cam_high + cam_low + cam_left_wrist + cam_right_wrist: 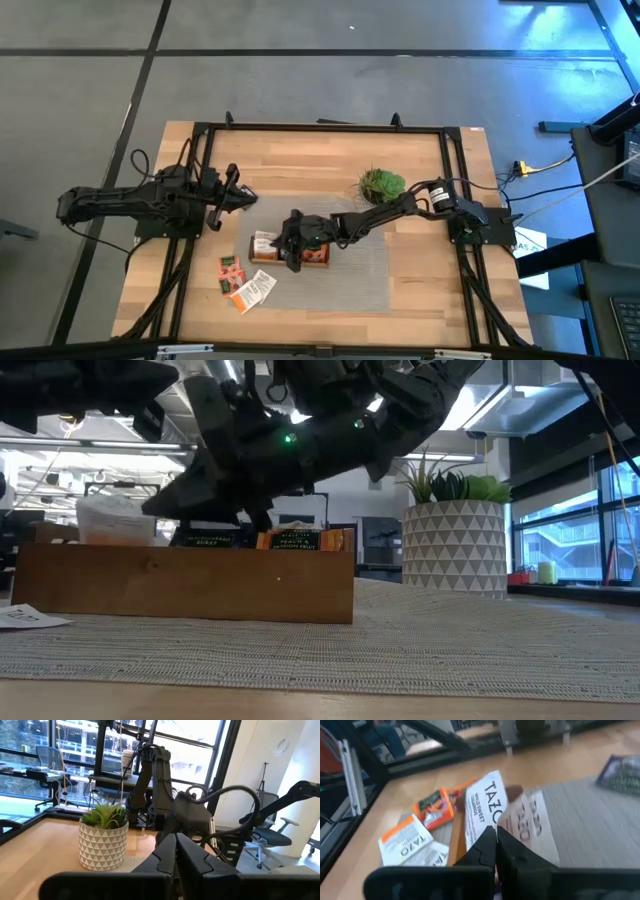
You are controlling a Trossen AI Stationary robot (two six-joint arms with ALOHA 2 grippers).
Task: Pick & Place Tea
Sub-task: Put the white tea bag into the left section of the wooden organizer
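My right gripper (293,250) hovers over the long wooden tray (185,585) on the grey mat, shut on a white TAZO tea sachet (485,810). The tray holds more sachets: white ones (115,518) at one end and dark and orange ones (295,540) upright in the middle. Several loose sachets lie flat around the mat's near left corner: red-orange ones (232,270) and white-and-orange ones (255,290). My left gripper (243,197) waits shut, off the mat near the table's left side, touching nothing. My right gripper (495,836) pinches the white sachet by its lower edge (481,831) between the two fingertips, coming from above and slanting toward the table's left. The sachet stands up past the fingertips, printed face showing. Whether it is lifted clear of the tray is hidden by the fingers.
A green plant in a white patterned pot (382,183) stands on the mat's far right corner, next to my right arm. The grey mat (360,285) has free room right of the tray. A black frame rail (420,750) runs round the table.
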